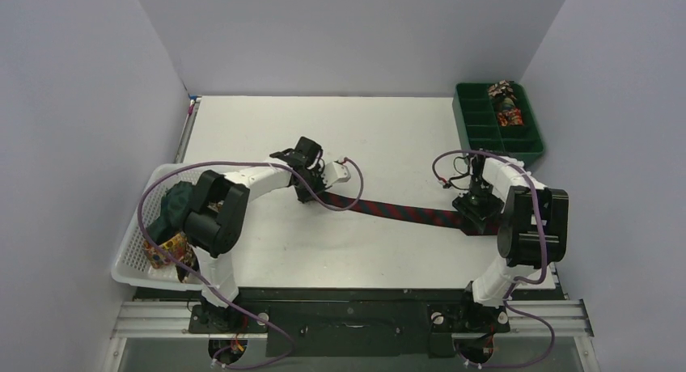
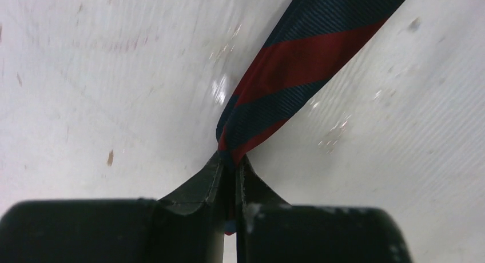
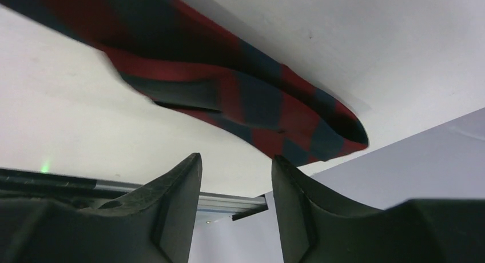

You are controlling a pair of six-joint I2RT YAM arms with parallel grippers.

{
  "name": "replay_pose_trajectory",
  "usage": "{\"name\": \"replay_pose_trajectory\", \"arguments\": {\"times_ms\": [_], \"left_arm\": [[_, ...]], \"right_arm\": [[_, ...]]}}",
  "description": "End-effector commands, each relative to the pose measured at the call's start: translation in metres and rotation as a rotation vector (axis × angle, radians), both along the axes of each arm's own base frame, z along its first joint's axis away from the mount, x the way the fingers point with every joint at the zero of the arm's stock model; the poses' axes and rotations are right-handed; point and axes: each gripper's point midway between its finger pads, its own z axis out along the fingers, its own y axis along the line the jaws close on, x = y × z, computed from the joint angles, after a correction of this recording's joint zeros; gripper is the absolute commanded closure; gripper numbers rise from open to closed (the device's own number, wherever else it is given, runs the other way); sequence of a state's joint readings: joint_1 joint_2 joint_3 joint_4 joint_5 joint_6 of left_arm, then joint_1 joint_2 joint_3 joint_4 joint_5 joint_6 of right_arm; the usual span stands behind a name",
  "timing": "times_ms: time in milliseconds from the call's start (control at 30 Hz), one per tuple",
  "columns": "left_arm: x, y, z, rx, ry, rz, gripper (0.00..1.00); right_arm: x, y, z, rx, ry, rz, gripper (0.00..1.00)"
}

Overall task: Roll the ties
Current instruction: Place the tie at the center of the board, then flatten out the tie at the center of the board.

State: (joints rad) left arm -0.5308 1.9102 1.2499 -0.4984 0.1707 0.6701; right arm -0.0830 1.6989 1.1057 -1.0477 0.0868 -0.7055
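Navy red-striped fabric necktie (image 1: 404,211) is stretching across scuffed white desk (image 1: 388,137) inside pale grey walls (image 1: 348,32); left end effector (image 2: 231,163) is clamping its narrow end, right end effector (image 3: 235,177) is hanging, fingers apart, at its wide end.

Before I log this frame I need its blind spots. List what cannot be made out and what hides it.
- Top view: the right gripper covers the right end of the striped tie.
- Top view: the left arm hides part of the basket, so its ties cannot be counted.
- Top view: rolled ties in the green tray, too small to count.
- Left wrist view: the left gripper hides the tie's pinched tip.
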Motion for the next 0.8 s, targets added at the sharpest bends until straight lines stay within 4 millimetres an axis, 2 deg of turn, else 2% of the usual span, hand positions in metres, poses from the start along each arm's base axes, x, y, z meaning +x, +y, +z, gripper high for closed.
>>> {"name": "replay_pose_trajectory", "arguments": {"times_ms": [0,67,133,200,233,267,333,400,467,533,733,767], "left_arm": [[-0.011,0.065,-0.011,0.096,0.061,0.077,1.0],[-0.014,0.08,-0.012,0.104,0.073,0.093,1.0],[-0.016,0.091,-0.011,0.113,0.08,0.105,1.0],[-0.019,0.098,-0.011,0.116,0.091,0.112,1.0],[-0.02,0.099,-0.01,0.115,0.095,0.115,1.0],[-0.023,0.1,-0.011,0.115,0.104,0.115,1.0],[-0.025,0.099,-0.01,0.107,0.11,0.121,1.0],[-0.026,0.097,-0.01,0.097,0.117,0.132,1.0],[-0.027,0.096,-0.012,0.096,0.125,0.141,1.0],[-0.027,0.096,-0.014,0.097,0.133,0.148,1.0],[-0.027,0.098,-0.018,0.105,0.139,0.161,1.0],[-0.027,0.098,-0.018,0.107,0.139,0.162,1.0]], "right_arm": [[0.014,-0.017,-0.007,-0.12,-0.069,-0.005,0.61],[0.015,-0.017,-0.01,-0.125,-0.069,-0.012,0.69],[0.022,-0.019,-0.004,-0.134,-0.095,-0.027,0.76],[0.028,-0.016,0.009,-0.115,-0.125,-0.037,0.76],[0.029,-0.006,0.011,-0.053,-0.134,-0.035,0.75],[0.029,0.002,0.023,-0.017,-0.148,-0.031,0.69],[0.031,0.028,0.034,0.057,-0.176,-0.024,0.6],[0.031,0.061,0.037,0.138,-0.195,-0.009,0.5],[0.031,0.087,0.034,0.183,-0.207,-0.006,0.48],[0.03,0.105,0.025,0.194,-0.204,0.008,0.48],[0.033,0.124,-0.009,0.156,-0.198,0.019,0.48],[0.039,0.125,-0.012,0.146,-0.221,0.021,0.48]]}}
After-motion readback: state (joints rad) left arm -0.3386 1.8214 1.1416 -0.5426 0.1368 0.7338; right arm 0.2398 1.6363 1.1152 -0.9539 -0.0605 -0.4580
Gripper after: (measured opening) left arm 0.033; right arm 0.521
